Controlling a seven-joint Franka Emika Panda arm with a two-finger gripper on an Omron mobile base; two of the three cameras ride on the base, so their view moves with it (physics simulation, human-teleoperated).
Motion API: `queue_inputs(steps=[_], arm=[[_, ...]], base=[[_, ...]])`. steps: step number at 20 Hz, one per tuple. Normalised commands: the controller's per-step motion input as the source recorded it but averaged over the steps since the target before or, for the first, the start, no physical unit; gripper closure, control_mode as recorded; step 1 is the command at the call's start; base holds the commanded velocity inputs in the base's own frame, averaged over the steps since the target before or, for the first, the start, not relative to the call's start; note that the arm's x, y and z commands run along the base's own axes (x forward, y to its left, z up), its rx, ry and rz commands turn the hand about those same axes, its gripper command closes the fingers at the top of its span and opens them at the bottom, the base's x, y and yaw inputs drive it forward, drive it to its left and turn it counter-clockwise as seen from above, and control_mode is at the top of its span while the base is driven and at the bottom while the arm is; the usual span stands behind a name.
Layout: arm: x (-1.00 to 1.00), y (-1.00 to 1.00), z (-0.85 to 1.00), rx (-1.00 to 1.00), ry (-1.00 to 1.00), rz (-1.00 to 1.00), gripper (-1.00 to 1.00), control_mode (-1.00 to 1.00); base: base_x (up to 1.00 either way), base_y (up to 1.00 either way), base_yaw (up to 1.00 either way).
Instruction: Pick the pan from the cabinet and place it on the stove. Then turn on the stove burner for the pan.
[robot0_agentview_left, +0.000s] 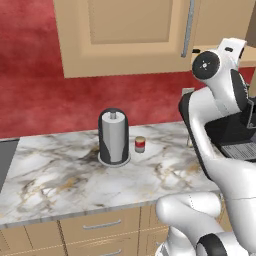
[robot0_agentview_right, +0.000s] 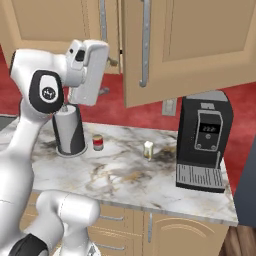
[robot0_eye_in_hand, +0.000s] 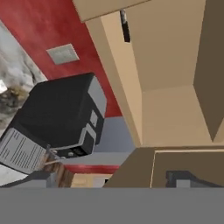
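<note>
The job has hardly begun: the cabinet (robot0_agentview_right: 200, 45) door stands open, but the jaws are spread wide and hold nothing. I can see only the handle of the pan, and not the stove. The hand view looks into the open cabinet; the right base view adds the coffee machine (robot0_agentview_right: 204, 140) on the worktop (robot0_agentview_right: 125, 175).

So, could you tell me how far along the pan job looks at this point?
Done: one cabinet door stands swung open. In hand: the arm is raised toward it, gripper open and holding nothing. Left: the pan is partly in sight in the cabinet, so it remains to be lifted out, set on the stove, and the burner switched on.
</note>
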Motion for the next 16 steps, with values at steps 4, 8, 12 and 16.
queue_inputs(steps=[4,8,12,16], arm=[[0.23,-0.44,0.0,-0.05,0.07,-0.1,-1.0,-1.0],[0.03,-0.42,0.0,-0.03,0.08,-0.13,-1.0,-1.0],[-0.16,-0.4,-0.05,-0.02,0.02,-0.18,-1.0,-1.0],[-0.32,-0.37,-0.12,-0.01,0.0,-0.2,-1.0,-1.0]], base=[[0.0,0.0,0.0],[0.0,0.0,0.0],[0.0,0.0,0.0],[0.0,0.0,0.0]])
